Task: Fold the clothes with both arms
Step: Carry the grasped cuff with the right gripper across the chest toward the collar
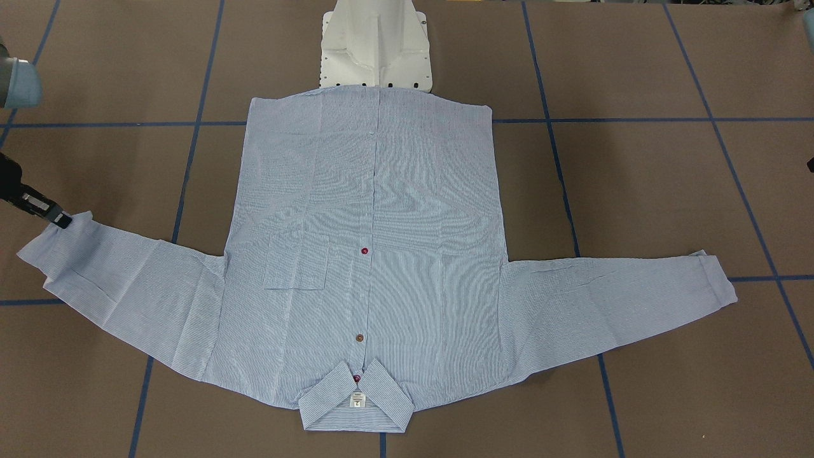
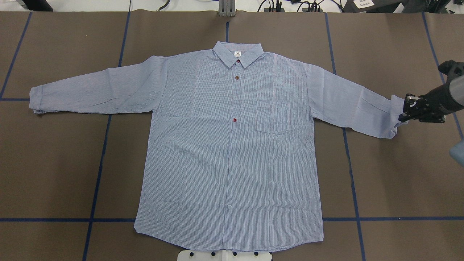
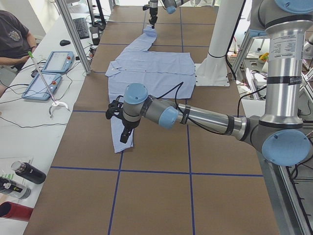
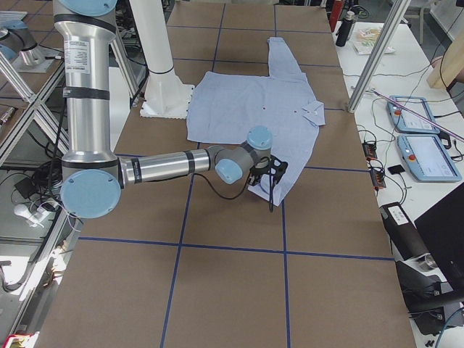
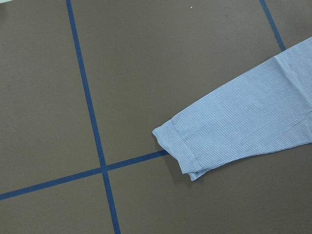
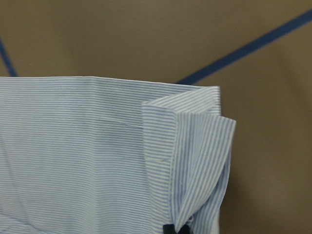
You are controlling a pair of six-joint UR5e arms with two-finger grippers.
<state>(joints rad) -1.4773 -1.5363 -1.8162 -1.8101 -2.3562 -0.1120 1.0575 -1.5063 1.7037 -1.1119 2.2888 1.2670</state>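
Your left claw point(image 3: 125, 136) hung over the left cuff point(image 2: 36, 100). From the side view alone I could not tell whether it was spread or pressed together. Its wrist camera showed that cuff lying flat at about 5 o'clock of the view's centre, with the sleeve running off toward 2 o'clock.

Seen from overhead, the shirt point(image 2: 232, 145) lay flat and face-up on the tabletop point(image 2: 72, 163). Its collar was at 12 o'clock, its hem at 6, and both sleeves stretched along the 9-to-3 line.

At the far right, your right claw point(image 2: 404, 116) was pinching the shirt at the right cuff point(image 2: 397, 108), and the cuff's corner stood curled up off the tabletop. From that claw the whole garment lay toward 9 o'clock, along the sleeve's long axis. I judged that was the way for you to carry the cuff, across the body. The right arm had a hold, while the left had a descent to make first.
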